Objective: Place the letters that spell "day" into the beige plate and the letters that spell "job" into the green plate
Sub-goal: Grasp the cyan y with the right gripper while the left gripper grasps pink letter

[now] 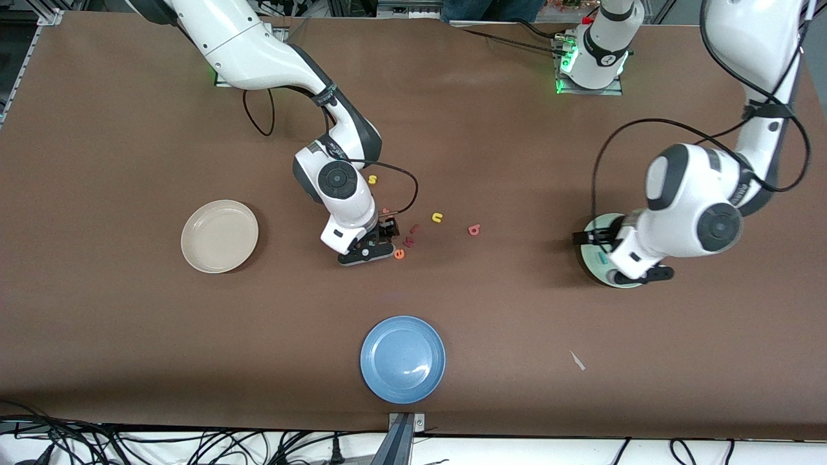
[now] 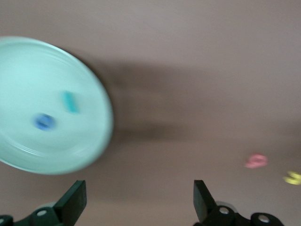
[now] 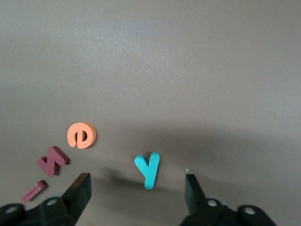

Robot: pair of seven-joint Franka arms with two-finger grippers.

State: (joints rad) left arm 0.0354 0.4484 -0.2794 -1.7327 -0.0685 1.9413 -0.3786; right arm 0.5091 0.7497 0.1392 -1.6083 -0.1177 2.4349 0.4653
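The pale green plate [image 1: 596,258] lies at the left arm's end of the table, mostly hidden under that arm. In the left wrist view the green plate [image 2: 47,103] holds a teal "j" [image 2: 69,101] and a blue "o" [image 2: 43,121]. My left gripper [image 1: 617,257] [image 2: 139,202] hangs open by the plate's rim, holding nothing. The pinkish-red "b" [image 1: 474,229] [image 2: 256,161] lies on the table. My right gripper [image 1: 378,242] [image 3: 137,190] is open low over the letter cluster, and the teal "y" [image 3: 148,169] lies just ahead of its fingers. The beige plate [image 1: 219,236] sits toward the right arm's end.
An orange "e" [image 1: 399,254] [image 3: 82,135] and dark red letters [image 1: 411,235] [image 3: 52,160] lie beside the right gripper. A yellow "s" [image 1: 372,179] and a yellow "n" [image 1: 437,217] are nearby. A blue plate [image 1: 402,358] sits near the front edge.
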